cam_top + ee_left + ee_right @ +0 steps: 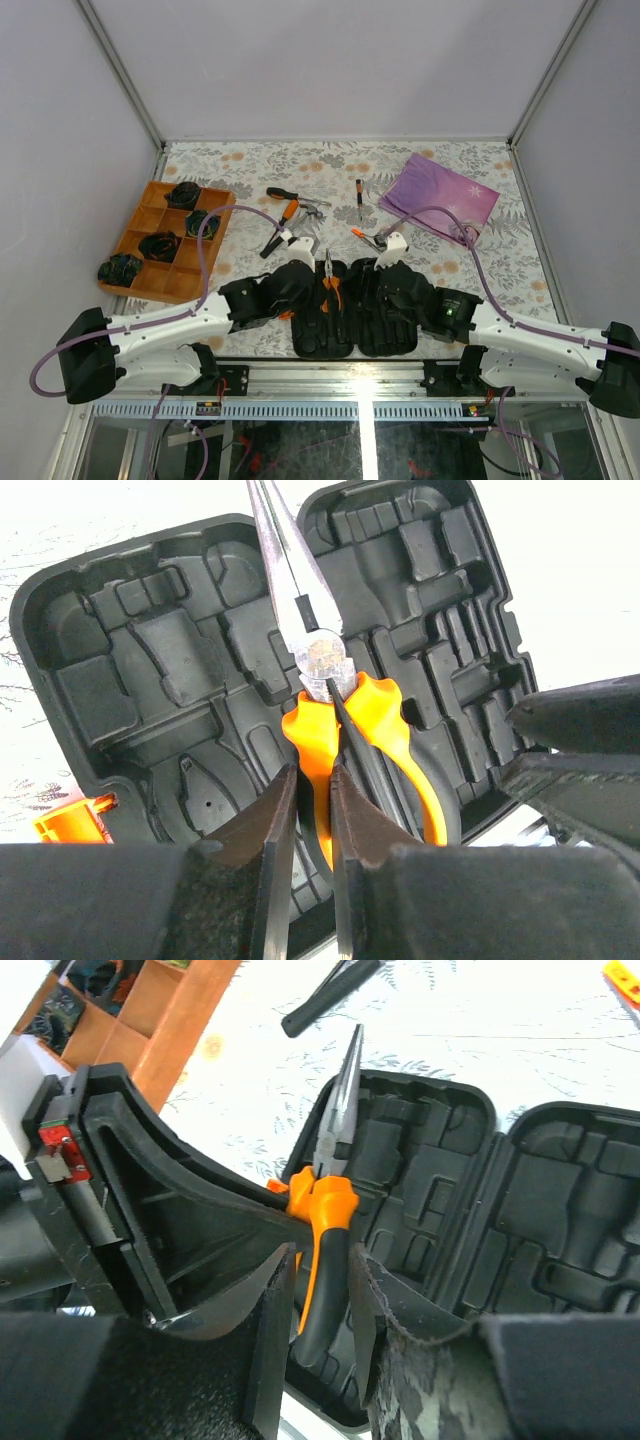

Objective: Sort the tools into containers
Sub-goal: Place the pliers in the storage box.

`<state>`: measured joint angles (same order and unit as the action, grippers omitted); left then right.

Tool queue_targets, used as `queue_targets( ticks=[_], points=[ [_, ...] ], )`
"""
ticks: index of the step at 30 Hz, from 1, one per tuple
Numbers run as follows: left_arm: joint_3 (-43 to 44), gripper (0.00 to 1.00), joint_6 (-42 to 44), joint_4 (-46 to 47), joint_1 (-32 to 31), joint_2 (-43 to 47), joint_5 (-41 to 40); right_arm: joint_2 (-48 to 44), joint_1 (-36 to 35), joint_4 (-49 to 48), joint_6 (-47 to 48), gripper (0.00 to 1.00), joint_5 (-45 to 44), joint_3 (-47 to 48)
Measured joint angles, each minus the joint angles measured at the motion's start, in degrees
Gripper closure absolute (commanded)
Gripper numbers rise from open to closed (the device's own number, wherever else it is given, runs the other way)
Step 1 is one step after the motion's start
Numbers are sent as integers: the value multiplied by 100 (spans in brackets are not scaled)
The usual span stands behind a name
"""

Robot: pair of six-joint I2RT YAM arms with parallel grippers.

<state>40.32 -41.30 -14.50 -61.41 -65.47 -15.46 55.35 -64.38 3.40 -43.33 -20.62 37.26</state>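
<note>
The black tool case (385,335) lies open at the near edge, its moulded slots showing (150,670). Orange-handled long-nose pliers (329,278) are over its left half, tips pointing away. My left gripper (316,287) is shut on one orange handle (312,800). My right gripper (350,287) straddles the other handle (320,1280), jaws slightly apart from it. The pliers show in the left wrist view (385,715) and the right wrist view (325,1205). A hammer (283,227), a black-handled screwdriver (283,194) and a thin screwdriver (359,200) lie on the cloth beyond.
An orange divided tray (140,215) with black coiled lumps sits at the left. A purple bag (440,195) lies at the back right. The case's orange latch (65,820) is at its left side. Both arms crowd over the case.
</note>
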Motion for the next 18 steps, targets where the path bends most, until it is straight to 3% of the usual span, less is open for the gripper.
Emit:
queue_targets(
  ticks=[8,18],
  points=[
    [0,100,0,20,0,28,4,275,81,-348,66,59,640,-2],
    [-2,100,2,42,-2,63,79,205,1010,-1322,-184,54,2061,-586]
  ],
)
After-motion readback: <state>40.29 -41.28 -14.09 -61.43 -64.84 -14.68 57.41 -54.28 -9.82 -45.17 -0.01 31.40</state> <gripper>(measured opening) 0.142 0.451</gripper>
